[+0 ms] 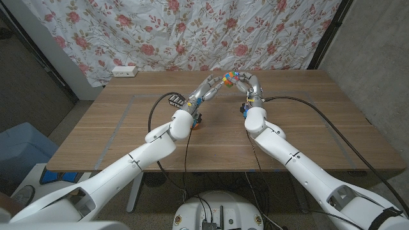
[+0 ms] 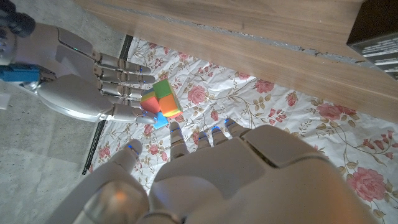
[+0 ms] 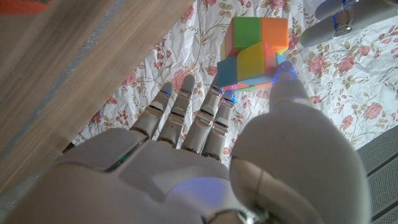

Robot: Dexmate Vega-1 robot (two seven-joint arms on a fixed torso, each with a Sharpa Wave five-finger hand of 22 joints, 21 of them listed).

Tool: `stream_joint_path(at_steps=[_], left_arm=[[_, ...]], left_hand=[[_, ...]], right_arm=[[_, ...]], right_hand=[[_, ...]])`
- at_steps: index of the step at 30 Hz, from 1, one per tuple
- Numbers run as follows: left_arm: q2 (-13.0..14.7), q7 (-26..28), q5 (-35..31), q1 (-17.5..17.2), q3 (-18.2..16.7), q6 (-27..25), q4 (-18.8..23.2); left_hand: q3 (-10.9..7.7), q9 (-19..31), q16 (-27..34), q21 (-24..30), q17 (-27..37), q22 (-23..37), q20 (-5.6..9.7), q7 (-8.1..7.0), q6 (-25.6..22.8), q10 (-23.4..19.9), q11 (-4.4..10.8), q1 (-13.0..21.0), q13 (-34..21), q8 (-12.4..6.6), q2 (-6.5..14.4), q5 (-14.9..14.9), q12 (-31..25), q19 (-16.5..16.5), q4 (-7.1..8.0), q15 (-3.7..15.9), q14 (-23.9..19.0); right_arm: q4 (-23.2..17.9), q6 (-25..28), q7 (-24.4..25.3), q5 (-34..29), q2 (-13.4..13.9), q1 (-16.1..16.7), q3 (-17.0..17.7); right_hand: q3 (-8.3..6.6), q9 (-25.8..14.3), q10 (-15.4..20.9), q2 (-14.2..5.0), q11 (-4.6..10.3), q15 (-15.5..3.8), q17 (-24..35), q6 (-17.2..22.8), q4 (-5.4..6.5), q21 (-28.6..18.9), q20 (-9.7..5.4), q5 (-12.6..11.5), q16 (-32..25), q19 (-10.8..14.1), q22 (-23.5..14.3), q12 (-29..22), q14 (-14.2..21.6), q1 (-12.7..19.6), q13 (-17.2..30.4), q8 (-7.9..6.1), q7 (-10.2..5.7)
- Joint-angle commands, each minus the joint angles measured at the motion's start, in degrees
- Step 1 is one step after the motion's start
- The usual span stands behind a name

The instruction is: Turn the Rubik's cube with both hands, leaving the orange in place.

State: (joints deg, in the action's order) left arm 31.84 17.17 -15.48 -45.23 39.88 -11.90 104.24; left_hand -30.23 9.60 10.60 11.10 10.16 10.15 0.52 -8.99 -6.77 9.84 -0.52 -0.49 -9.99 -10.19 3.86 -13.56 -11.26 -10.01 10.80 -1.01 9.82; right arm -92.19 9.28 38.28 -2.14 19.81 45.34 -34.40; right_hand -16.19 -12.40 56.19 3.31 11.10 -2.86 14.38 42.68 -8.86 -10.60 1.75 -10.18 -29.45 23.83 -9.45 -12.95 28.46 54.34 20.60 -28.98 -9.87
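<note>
We read no writing anywhere. Above the far side of the wooden table (image 1: 294, 115), before a flowered cloth (image 1: 192, 32), our left hand (image 1: 208, 89) reaches up to the cube and our right hand (image 1: 250, 86) clamps fingers on it; a white power strip (image 1: 124, 71) lies nearby.

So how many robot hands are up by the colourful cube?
2. The left hand reaches up to the Rubik's cube from one side, and the right hand holds it from the other side.
</note>
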Motion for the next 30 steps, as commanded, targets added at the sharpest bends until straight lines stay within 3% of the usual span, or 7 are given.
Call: stream_joint_path(at_steps=[1,30], left_arm=[[-0.4,0.0,0.0,0.9,0.3,0.4,-1.4],[-1.1,-1.7,1.4,1.9,1.2,2.2,-3.1]], left_hand=[[-0.49,0.2,0.1,0.4,0.1,0.0,-0.32,-0.14,-0.5,0.7,-0.27,0.3,-0.1,-0.19,6.4,-0.2,-0.3,-0.6,-0.13,0.23,5.7],[-0.71,0.2,0.1,0.4,0.2,0.0,-0.44,-0.07,-0.9,0.5,-0.34,0.2,-0.1,-0.18,6.3,0.0,-0.2,-0.5,-0.16,0.16,5.5]], right_arm=[[-0.2,0.1,-0.5,0.5,0.5,-0.1,0.2],[0.1,-1.3,-0.2,0.3,-0.1,-0.3,-0.1]], right_hand=[[0.32,-0.1,1.1,-4.31,1.34,-7.72,0.1,2.6,0.1,-0.2,-0.01,-0.2,0.2,0.4,-0.1,-0.1,-0.2,4.5,0.3,-0.15,-2.88],[0.53,0.0,0.7,-4.35,1.37,-7.91,0.0,2.4,0.09,-0.2,0.05,-0.3,0.2,0.3,-0.1,0.0,-0.2,4.3,0.4,0.04,-2.87]])
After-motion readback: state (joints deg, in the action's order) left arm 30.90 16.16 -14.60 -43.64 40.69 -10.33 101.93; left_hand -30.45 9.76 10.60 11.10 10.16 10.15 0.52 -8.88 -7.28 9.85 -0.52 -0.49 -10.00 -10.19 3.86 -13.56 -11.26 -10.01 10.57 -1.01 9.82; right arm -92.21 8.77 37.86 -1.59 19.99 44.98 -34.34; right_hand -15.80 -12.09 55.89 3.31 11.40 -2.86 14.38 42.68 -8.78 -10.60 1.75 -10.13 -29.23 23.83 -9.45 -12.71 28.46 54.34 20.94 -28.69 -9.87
